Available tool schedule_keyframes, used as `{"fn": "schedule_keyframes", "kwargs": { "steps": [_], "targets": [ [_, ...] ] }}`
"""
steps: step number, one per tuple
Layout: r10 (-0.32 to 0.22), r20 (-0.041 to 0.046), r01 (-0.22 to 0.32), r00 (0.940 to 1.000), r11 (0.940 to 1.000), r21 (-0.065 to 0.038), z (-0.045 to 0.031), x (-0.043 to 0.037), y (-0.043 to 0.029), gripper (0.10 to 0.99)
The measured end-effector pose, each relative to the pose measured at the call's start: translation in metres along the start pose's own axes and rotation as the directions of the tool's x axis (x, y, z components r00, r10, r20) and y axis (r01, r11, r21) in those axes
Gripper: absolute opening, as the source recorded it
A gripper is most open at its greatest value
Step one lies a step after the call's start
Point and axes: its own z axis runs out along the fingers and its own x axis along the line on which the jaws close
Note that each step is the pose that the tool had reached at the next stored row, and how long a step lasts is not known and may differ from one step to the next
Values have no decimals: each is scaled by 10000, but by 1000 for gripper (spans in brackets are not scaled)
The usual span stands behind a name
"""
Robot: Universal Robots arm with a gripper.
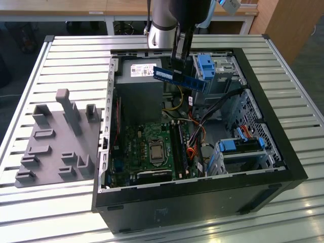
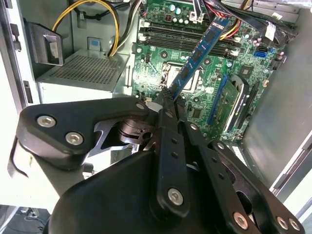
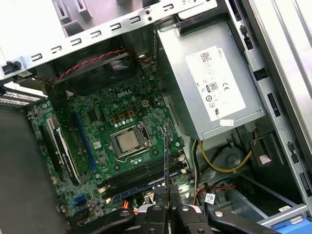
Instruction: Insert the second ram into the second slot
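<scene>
While the thin, blue circuit-board second ram (image 1: 180, 79) hangs above the open black computer case (image 1: 202, 207), pinched in our closed end effector (image 1: 178, 63), we judge it needs squaring parallel to the dark memory slots (image 1: 178, 147).

A surface (image 1: 66, 55) of pale metal slats fills most of the exterior view. Along the top edge of the frame stand tables (image 1: 76, 6) with light wooden tops and white legs. A brown wooden panel (image 1: 296, 23) occupies the upper right corner, with dark grey floor (image 1: 311, 71) below it. Bright light glints off the slats at the lower right.
</scene>
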Motion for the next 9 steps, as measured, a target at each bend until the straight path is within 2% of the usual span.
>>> {"fn": "schedule_keyframes", "kwargs": {
  "steps": [9],
  "targets": [
    [335, 12, -335, 9994, 9994, 4, 0, 0, 0, 137]
  ]
}}
